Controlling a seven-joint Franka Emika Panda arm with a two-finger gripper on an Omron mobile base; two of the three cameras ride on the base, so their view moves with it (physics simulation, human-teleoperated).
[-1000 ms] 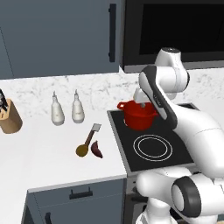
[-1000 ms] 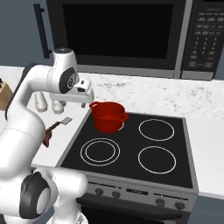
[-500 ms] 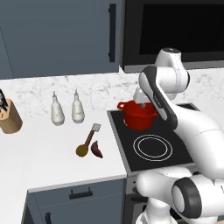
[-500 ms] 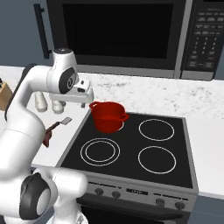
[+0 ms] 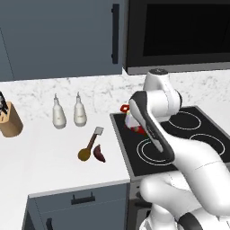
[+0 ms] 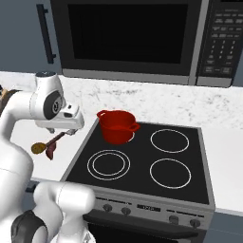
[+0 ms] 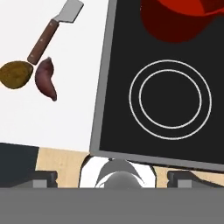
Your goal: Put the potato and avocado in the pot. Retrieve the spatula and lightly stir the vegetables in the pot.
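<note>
The ochre avocado (image 7: 15,74) and the dark maroon potato (image 7: 45,79) lie side by side on the white counter, at the end of the spatula's handle. The spatula (image 7: 49,34) lies flat with its grey blade pointing away from them. In the left base view I see the potato (image 5: 84,154), avocado (image 5: 99,153) and spatula (image 5: 93,138) left of the stove. The red pot (image 6: 116,126) stands on the stove's back left burner. My gripper (image 6: 71,132) hangs open and holds nothing, above the stove's left edge, between the pot and the vegetables.
Two white bottles (image 5: 68,115) stand at the back of the counter, a knife block (image 5: 9,119) at its far left. The black stove (image 6: 142,166) has several burners. A microwave (image 6: 128,35) hangs above it.
The arm has swung down and left, from above the pot toward the counter's edge. It now hides most of the pot in the left base view. Nothing on the counter moved.
</note>
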